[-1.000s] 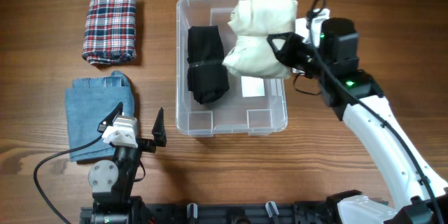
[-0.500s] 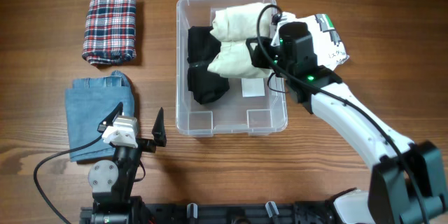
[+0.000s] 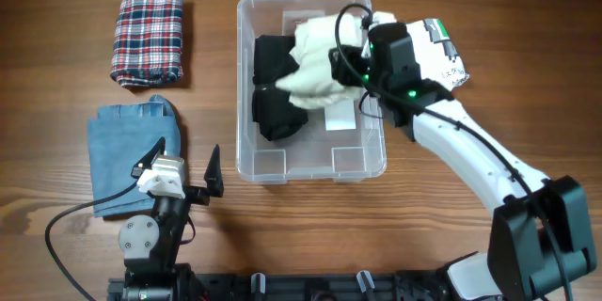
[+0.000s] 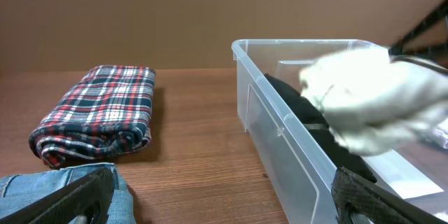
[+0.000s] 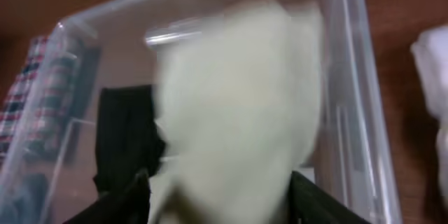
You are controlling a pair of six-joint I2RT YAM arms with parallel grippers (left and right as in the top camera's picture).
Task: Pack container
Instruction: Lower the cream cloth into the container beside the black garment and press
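While the right gripper hangs over the container mid-table with the cream cloth bundle between its fingers, blur hides whether they pinch it or merely flank it. Left gripper sits spread wide, empty, beside the jeans. Best move: lower the bundle into the free side next to the black garment, not atop it, release low, lift straight up.
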